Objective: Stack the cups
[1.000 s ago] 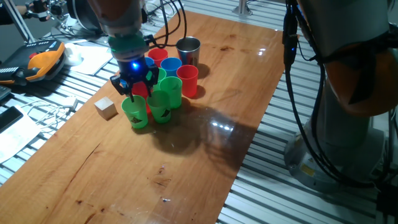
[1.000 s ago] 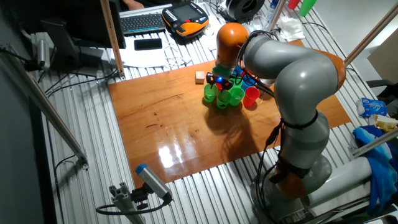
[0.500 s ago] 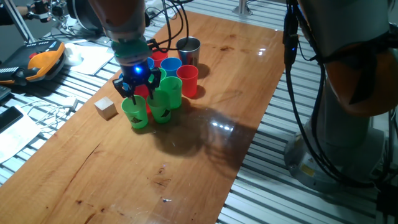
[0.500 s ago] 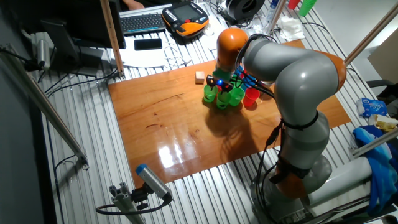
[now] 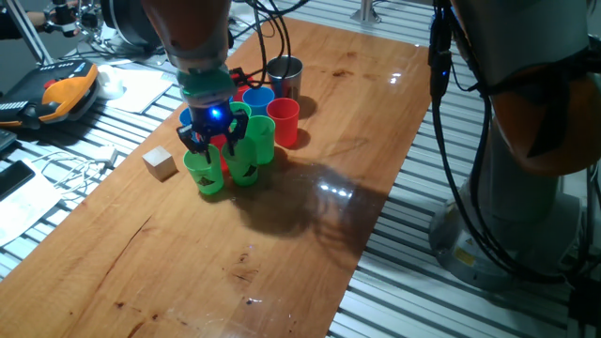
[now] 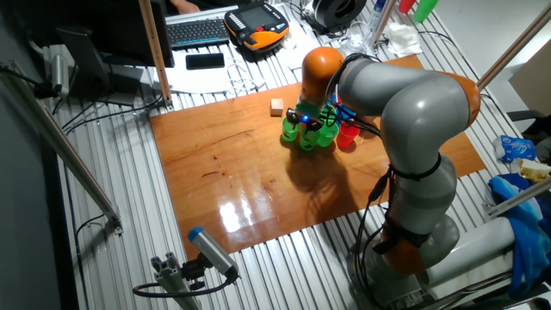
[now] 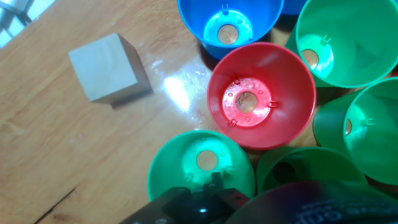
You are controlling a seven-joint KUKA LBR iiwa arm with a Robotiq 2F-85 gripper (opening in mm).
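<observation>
The cups stand upright in a tight cluster. In one fixed view I see a front green cup [image 5: 205, 172], two more green cups [image 5: 243, 162] [image 5: 259, 138], a red cup [image 5: 284, 120], a blue cup [image 5: 258, 96] and the steel cup [image 5: 285, 75]. My gripper [image 5: 213, 138] hovers over the cluster's left side, fingers spread, holding nothing. In the hand view a green cup lies just below the hand, with a red cup, a blue cup [image 7: 227, 22] and green cups [image 7: 202, 163] [image 7: 345, 37] around it. The other fixed view shows the gripper [image 6: 306, 120] over the cluster [image 6: 315, 136].
A small wooden cube [image 5: 160, 161] stands left of the cups, also in the hand view [image 7: 109, 67] and the other fixed view [image 6: 276, 106]. The table's [image 5: 282, 244] left edge borders cables and a pendant [image 5: 66, 91]. The arm's base [image 5: 526, 122] stands at the right.
My gripper has moved down a little, still over the cluster's left side. The cups and the cube have not moved.
</observation>
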